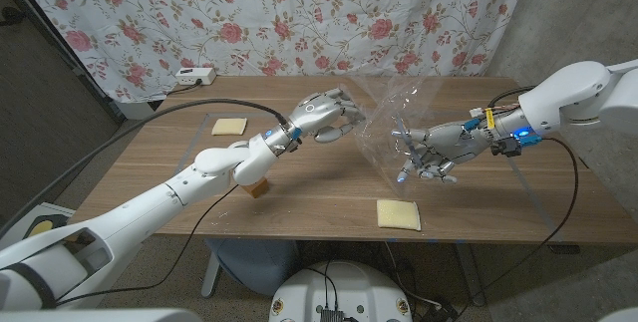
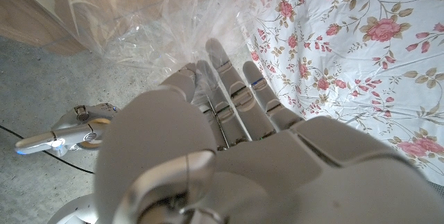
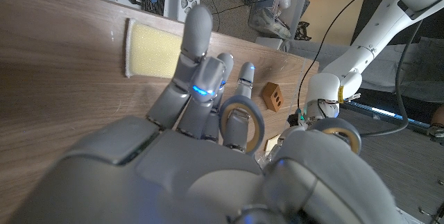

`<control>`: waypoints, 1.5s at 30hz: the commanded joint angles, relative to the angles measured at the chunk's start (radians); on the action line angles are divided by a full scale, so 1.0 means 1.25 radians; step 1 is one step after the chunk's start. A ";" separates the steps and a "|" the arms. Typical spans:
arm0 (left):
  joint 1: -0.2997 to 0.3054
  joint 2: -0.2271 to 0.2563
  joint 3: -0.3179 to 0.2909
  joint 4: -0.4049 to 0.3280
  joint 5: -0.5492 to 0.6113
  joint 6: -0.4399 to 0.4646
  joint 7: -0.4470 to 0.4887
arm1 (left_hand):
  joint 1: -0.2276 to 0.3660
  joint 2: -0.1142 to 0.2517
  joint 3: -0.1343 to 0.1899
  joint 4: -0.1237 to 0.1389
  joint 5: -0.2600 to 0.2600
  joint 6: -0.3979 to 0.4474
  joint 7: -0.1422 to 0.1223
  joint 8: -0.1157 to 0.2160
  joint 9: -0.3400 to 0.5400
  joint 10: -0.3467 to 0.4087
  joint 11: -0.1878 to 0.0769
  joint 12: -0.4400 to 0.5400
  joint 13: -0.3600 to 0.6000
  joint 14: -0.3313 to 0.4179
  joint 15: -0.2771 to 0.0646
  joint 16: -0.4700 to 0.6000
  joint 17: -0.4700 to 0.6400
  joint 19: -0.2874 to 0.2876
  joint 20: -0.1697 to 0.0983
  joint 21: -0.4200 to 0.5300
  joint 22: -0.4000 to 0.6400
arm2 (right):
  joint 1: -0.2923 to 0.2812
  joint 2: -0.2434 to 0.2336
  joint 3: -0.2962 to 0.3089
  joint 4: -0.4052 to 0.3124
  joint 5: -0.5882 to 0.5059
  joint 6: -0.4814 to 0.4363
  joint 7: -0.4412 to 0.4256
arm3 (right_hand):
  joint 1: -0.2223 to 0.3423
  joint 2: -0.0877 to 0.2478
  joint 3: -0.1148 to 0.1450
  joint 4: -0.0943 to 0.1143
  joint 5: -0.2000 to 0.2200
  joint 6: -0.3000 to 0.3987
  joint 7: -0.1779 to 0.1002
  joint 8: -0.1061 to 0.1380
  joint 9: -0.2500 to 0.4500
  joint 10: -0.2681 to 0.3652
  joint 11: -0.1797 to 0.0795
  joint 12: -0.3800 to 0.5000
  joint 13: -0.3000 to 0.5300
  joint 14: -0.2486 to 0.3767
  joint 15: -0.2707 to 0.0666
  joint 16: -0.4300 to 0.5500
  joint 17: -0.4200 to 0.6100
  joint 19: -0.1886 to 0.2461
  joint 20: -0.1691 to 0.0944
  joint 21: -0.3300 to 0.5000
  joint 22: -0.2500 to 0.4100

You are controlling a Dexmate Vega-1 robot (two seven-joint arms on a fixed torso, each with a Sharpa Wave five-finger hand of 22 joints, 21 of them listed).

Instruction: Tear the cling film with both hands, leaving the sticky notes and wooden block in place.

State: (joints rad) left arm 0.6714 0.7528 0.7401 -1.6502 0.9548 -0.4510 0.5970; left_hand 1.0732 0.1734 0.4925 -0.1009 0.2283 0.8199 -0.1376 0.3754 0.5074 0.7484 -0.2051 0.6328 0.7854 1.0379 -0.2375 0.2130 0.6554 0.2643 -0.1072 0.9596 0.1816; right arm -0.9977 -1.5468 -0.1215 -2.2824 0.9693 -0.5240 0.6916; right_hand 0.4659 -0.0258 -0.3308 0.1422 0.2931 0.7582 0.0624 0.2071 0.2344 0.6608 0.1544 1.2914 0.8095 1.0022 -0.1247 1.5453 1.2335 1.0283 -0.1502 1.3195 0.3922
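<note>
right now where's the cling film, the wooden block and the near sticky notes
cling film (image 1: 384, 113), head view, middle of the sheet
wooden block (image 3: 272, 94), right wrist view, its face
sticky notes (image 1: 398, 214), head view, pad's top

clear glossy cling film sheet | pale yellow square sticky notes | tan wooden block | brown wood-grain table | white curtain with pink roses, green leaves | silver-grey left hand | grey right hand, blue lights
</note>
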 commanded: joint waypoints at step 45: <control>0.011 0.018 -0.014 0.016 0.021 0.013 0.027 | -0.009 -0.002 0.010 -0.001 -0.003 0.009 -0.007 -0.009 0.005 0.005 -0.002 -0.004 0.003 0.005 0.001 -0.006 0.006 -0.006 -0.005 0.008 0.001 | 0.179 0.073 -0.156 -0.018 -0.055 -0.097 0.036 | 0.000 0.002 0.000 -0.002 0.007 -0.147 0.091 0.009 0.013 0.107 -0.087 0.005 -0.006 -0.029 -0.051 -0.002 0.001 0.021 -0.055 -0.007 -0.002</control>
State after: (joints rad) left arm 0.7028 0.7853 0.7101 -1.6586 0.9802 -0.4485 0.6342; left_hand 1.0694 0.1693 0.5007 -0.1006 0.2283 0.8251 -0.1429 0.3657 0.5126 0.7483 -0.2052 0.6300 0.7853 1.0379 -0.2375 0.2060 0.6603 0.2589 -0.1127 0.9654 0.1817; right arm -0.7748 -1.4450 -0.3096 -2.3110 0.8939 -0.6475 0.7342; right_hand 0.4659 -0.0257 -0.3308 0.1422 0.2931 0.6806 0.0627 0.2111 0.2489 0.6608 0.1544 1.2914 0.8024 1.0022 -0.1246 1.5453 1.2335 1.0283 -0.1503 1.3148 0.3894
